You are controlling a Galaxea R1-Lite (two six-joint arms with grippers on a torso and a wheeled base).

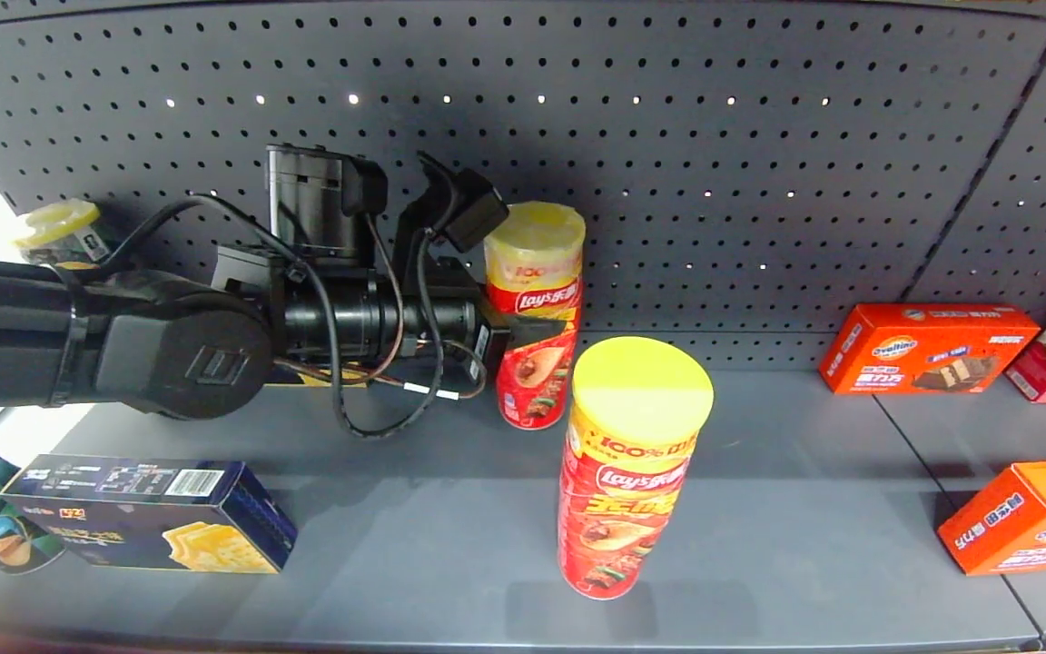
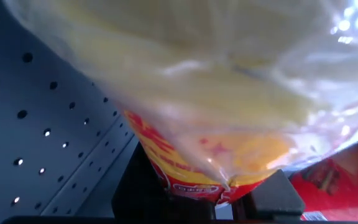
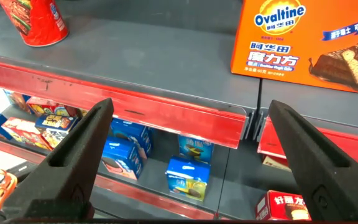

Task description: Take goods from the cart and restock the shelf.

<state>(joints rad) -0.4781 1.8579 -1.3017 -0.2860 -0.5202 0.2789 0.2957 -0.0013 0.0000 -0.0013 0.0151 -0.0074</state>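
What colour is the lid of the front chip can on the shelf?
The lid is yellow; the head view shows it best.

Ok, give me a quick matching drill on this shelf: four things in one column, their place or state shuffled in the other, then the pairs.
Things:
1. rear chip can
2. front chip can
3. dark blue box
4. right tool

Places or states:
A. lying flat at the front left of the shelf
B. open, holding nothing
C. standing free near the shelf's front
D. gripped by the left tool

Pairs: 1-D, 2-C, 3-A, 4-B.
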